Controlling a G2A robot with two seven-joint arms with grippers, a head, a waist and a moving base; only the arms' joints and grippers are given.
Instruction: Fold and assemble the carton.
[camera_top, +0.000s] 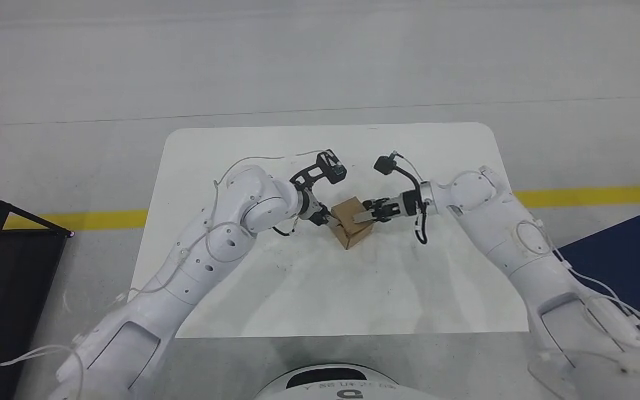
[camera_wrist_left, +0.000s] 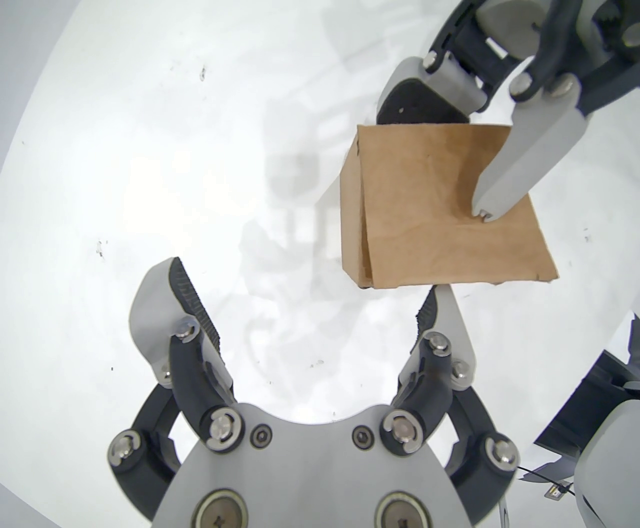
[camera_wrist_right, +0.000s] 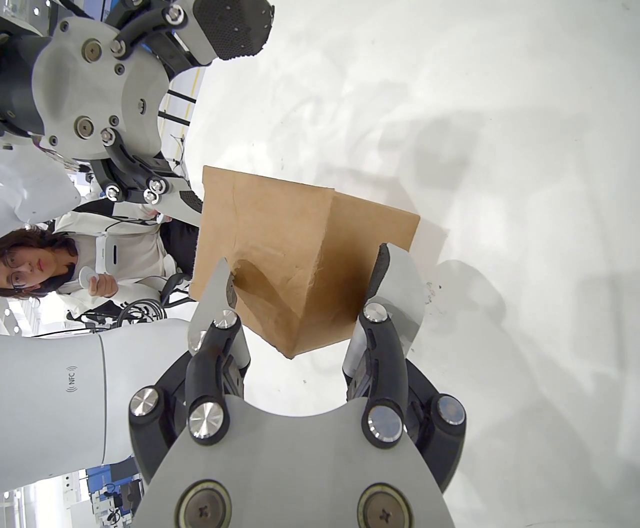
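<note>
Centrally, the brown carton stood on the white table. The right gripper was part open around one corner of it. The left gripper was spread wide, with one fingertip just beside the carton's edge.

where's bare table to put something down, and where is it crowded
Bare table along the near edge before the carton, and along the far edge beyond it. Crowded at centre: left gripper and right gripper flank it.

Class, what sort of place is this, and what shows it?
Probably a robotics lab or test hall: white table on grey floor with yellow tape, right pincer part open around a cardboard carton.
</note>
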